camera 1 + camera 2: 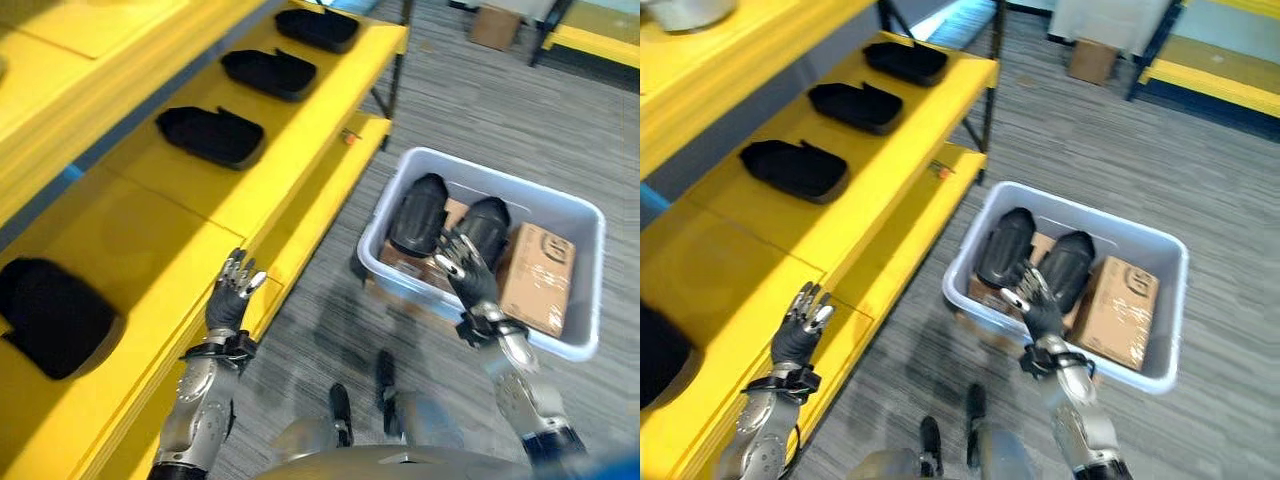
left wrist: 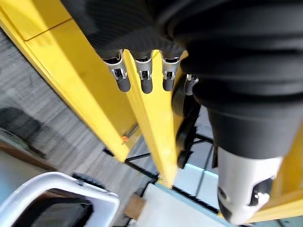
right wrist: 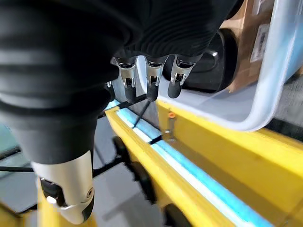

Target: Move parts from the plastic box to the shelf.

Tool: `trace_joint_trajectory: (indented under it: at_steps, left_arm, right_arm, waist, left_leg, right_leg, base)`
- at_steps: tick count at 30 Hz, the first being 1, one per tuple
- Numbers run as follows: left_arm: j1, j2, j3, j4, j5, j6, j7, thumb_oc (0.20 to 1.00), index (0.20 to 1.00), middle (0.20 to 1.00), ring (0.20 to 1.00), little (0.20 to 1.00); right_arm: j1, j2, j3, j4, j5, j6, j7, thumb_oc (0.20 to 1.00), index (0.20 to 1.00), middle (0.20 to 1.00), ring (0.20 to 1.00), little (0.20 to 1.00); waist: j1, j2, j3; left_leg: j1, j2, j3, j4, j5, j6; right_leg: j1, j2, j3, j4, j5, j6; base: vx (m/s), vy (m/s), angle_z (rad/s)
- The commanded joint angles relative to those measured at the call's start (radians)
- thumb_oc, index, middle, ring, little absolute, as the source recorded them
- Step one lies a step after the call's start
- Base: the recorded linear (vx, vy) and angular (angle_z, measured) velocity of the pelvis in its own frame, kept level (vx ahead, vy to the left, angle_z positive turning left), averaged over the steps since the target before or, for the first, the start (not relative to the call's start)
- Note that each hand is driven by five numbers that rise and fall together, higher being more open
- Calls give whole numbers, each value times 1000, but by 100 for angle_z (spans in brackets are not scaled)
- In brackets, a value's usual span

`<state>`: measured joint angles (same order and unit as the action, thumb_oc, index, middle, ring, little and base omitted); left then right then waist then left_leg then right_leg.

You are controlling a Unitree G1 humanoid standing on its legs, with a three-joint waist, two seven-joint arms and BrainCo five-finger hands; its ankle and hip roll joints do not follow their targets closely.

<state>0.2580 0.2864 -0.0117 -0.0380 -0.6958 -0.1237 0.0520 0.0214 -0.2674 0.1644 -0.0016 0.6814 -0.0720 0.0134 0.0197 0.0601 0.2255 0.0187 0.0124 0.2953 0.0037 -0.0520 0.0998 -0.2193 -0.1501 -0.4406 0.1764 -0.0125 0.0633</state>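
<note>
Parts (image 1: 417,213) lie in plastic box (image 1: 585,215) beside shelf (image 1: 300,190).

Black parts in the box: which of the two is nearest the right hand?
The right-hand black part, beside the cardboard package; the right hand hovers right at its lower end, while the other part lies further left.

The cardboard carton (image 1: 537,277) lying in the plastic box (image 1: 590,300) has dark print on its top face, but from here none of it can be made out.
</note>
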Motion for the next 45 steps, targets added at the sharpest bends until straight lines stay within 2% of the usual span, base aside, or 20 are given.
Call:
trace_joint_trajectory:
  at_steps: [1,2,4,7,9,10,11,17,19,20,21,22,24,25,26,27,30,32,36,45]
  left_arm:
    - [41,39,36,-84,-4,-40,5,1000,1000,1000,1000,1000]
    - [35,32,38,-81,-5,-38,11,1000,1000,1000,1000,1000]
    - [30,30,42,-78,-3,-40,14,1000,1000,1000,1000,1000]
    - [16,10,29,-61,11,-36,9,1000,1000,1000,1000,1000]
    - [5,1,16,-53,5,-30,8,1000,1000,1000,1000,1000]
    - [9,-10,-1,-50,10,-21,-6,1000,1000,1000,1000,1000]
    - [9,-11,-1,-50,10,-21,-7,1000,1000,1000,1000,1000]
    - [9,-18,-23,-42,11,-7,-21,1000,1000,1000,1000,1000]
    - [8,-17,-23,-42,13,-9,-26,1000,1000,1000,1000,1000]
    - [6,-14,-23,-50,9,-14,-23,1000,1000,1000,1000,1000]
    - [6,-14,-23,-50,9,-14,-23,1000,1000,1000,1000,1000]
    - [8,-21,-21,-55,5,-15,-17,1000,1000,1000,1000,1000]
    - [16,-18,-22,-65,-2,-14,-10,1000,1000,1000,1000,1000]
    - [8,-14,-26,-69,0,-25,1,1000,1000,1000,1000,1000]
    - [5,-16,-24,-65,2,-29,3,1000,1000,1000,1000,1000]
    - [11,-21,-24,-58,-1,-28,-13,1000,1000,1000,1000,1000]
    - [5,-16,-28,-63,-1,-30,-17,1000,1000,1000,1000,1000]
    - [-10,21,-23,-72,17,-40,-15,1000,1000,1000,1000,1000]
    - [-42,46,-24,-73,18,-46,3,1000,1000,1000,1000,1000]
    - [-71,70,-53,-86,33,-35,13,1000,1000,1000,1000,1000]
  right_arm:
    - [26,1,-23,-50,-19,-29,15,1000,1000,1000,1000,1000]
    - [17,0,-23,-58,-28,-25,12,1000,1000,1000,1000,1000]
    - [15,0,-24,-63,-28,-25,12,1000,1000,1000,1000,1000]
    - [38,-7,-38,-72,-25,-23,15,1000,1000,1000,1000,1000]
    - [54,-18,-52,-86,-26,-25,15,1000,1000,1000,1000,1000]
    - [88,-34,-77,-106,-19,-27,21,1000,1000,1000,1000,1000]
    - [89,-34,-78,-106,-19,-27,21,1000,1000,1000,1000,1000]
    - [145,-48,-133,-139,2,-36,18,1000,1000,1000,1000,1000]
    - [158,-58,-133,-144,14,-39,25,1000,1000,1000,1000,1000]
    - [151,-78,-128,-152,21,-42,30,1000,1000,1000,1000,1000]
    - [150,-78,-128,-152,21,-42,30,1000,1000,1000,1000,1000]
    - [140,-83,-117,-154,16,-42,32,1000,1000,1000,1000,1000]
    - [130,-87,-113,-151,19,-47,22,1000,1000,1000,1000,1000]
    - [104,-94,-111,-134,20,-57,5,1000,1000,1000,1000,1000]
    - [84,-99,-111,-125,18,-64,-3,1000,1000,1000,1000,1000]
    - [86,-92,-106,-131,11,-56,8,1000,1000,1000,1000,1000]
    - [93,-79,-110,-140,13,-57,10,1000,1000,1000,1000,1000]
    - [78,-48,-91,-140,27,-56,7,1000,1000,1000,1000,1000]
    - [48,-44,-72,-145,29,-52,6,1000,1000,1000,1000,1000]
    - [12,-46,-39,-147,46,-50,-3,1000,1000,1000,1000,1000]
  waist:
    - [19,-19,-23]
    - [10,-17,-22]
    - [10,-20,-21]
    - [3,-50,-35]
    - [-13,-52,-42]
    - [-33,-48,-48]
    - [-33,-48,-49]
    - [-77,-36,-49]
    - [-76,-46,-28]
    - [-58,-66,5]
    - [-60,-66,4]
    - [-46,-84,24]
    - [-38,-92,28]
    - [-28,-80,40]
    - [-25,-63,37]
    - [-26,-42,28]
    - [-28,-40,31]
    - [-31,-60,51]
    - [-29,-88,63]
    - [-30,-126,82]
  left_leg:
    - [19,-29,-131,-30,-35,-52]
    - [32,-28,-122,-45,-36,-52]
    - [38,-28,-112,-47,-39,-53]
    - [59,-27,-98,-28,-64,-66]
    - [57,-7,-110,0,-79,-81]
    - [66,21,-107,17,-86,-99]
    - [66,22,-107,17,-87,-99]
    - [58,87,-112,76,-60,-154]
    - [-11,112,-131,239,-5,-182]
    - [-99,67,-202,397,45,-181]
    - [-102,67,-204,401,44,-181]
    - [-163,67,-250,340,29,-158]
    - [-159,130,-266,183,46,-157]
    - [-194,186,-317,67,147,-184]
    - [-192,215,-320,4,201,-210]
    - [-150,215,-279,-17,166,-213]
    - [-139,204,-232,6,142,-211]
    - [-142,165,-180,59,83,-192]
    - [-177,143,-154,104,46,-177]
    - [-206,143,-142,115,37,-172]
  right_leg:
    - [125,-44,59,-80,20,76]
    - [102,-77,81,-91,59,95]
    - [94,-88,76,-100,78,103]
    - [140,-68,57,-178,99,106]
    - [152,-48,71,-181,86,97]
    - [179,-24,64,-185,58,80]
    - [179,-24,63,-185,58,80]
    - [194,30,84,-163,-23,25]
    - [214,53,91,-173,-44,-8]
    - [208,52,98,-169,-40,-37]
    - [206,52,97,-169,-40,-37]
    - [191,46,112,-151,-56,-28]
    - [190,35,132,-144,-64,-11]
    - [185,24,150,-139,-68,4]
    - [185,15,168,-139,-69,18]
    - [188,11,194,-137,-64,36]
    - [198,-13,195,-148,-43,43]
    - [198,-63,221,-186,11,74]
    - [173,-91,231,-206,41,91]
    - [144,-93,222,-219,63,97]
  base:
    - [49,-70,-71]
    - [37,-57,-48]
    - [44,-76,-15]
    - [170,-212,-2]
    - [203,-270,-19]
    - [196,-253,-19]
    - [190,-245,-7]
    - [122,-210,1]
    - [8,-252,14]
    - [-61,-196,19]
    - [-42,-148,-5]
    - [96,-1,-22]
    - [145,135,-15]
    - [194,337,-25]
    - [259,484,-66]
    - [207,353,-84]
    - [131,296,-69]
    - [79,418,-24]
    - [3,175,-38]
    - [10,39,-2]
